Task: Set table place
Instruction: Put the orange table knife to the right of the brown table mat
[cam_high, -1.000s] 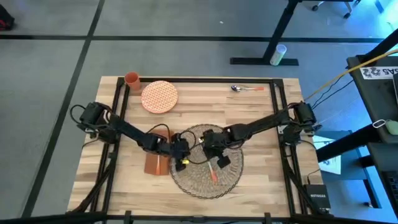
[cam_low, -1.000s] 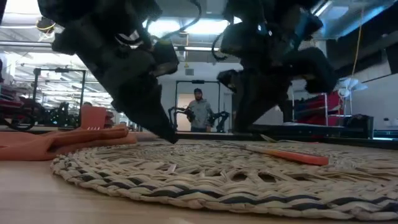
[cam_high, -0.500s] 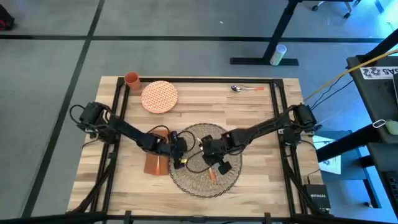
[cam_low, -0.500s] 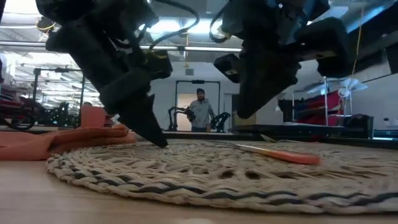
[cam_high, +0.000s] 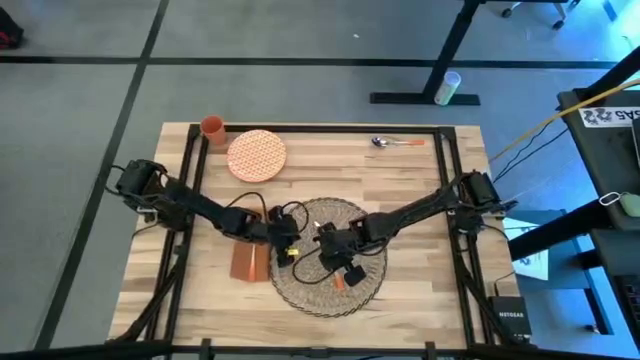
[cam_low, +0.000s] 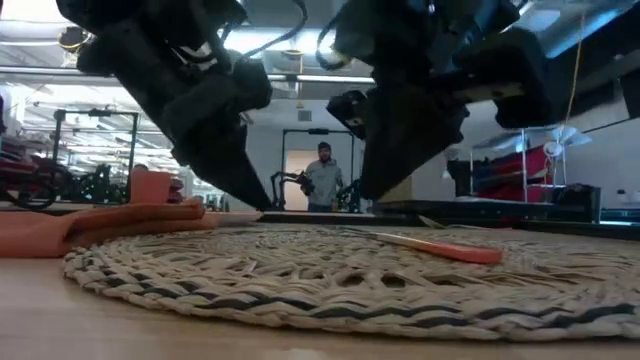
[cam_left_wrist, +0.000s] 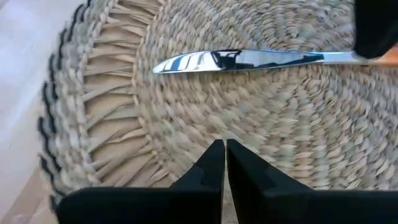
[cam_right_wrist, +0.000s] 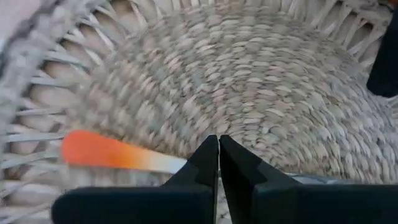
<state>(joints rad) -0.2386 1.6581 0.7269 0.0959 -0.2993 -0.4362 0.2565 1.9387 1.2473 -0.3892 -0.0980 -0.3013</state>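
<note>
Both hands, left (cam_left_wrist: 224, 163) and right (cam_right_wrist: 218, 163), are hovering pinched shut and empty over the mat (cam_high: 300, 290), the knife (cam_left_wrist: 239, 60) lying lengthwise just ahead of the left.

You see bright ceiling lights (cam_low: 265, 42) glowing white in the low view. The knife (cam_left_wrist: 242, 59) shines with glare. The mat (cam_low: 300, 275) looks blurry up close.
</note>
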